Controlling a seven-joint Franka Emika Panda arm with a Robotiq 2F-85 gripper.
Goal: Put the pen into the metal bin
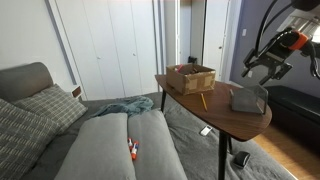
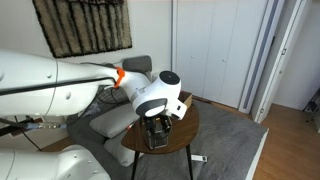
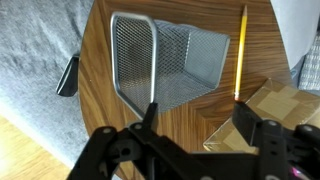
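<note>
The metal bin (image 3: 175, 55) is a dark-grey wire-mesh bin lying on its side on the round wooden table (image 3: 110, 110), rimmed opening toward the left of the wrist view. It also shows in an exterior view (image 1: 249, 98). The pen (image 3: 240, 50), a thin yellow stick, lies flat on the table just beside the bin, between it and the brown box; it shows in an exterior view too (image 1: 203, 99). My gripper (image 3: 197, 122) is open and empty, hovering above the table over the bin's near side. It appears above the bin in both exterior views (image 1: 265, 66) (image 2: 160, 122).
A shallow brown box (image 3: 275, 108) (image 1: 190, 77) stands on the table next to the pen. A small black object (image 3: 68, 76) lies on the grey rug below the table edge. A red-orange and white item (image 1: 132, 150) lies on the grey sofa (image 1: 100, 145).
</note>
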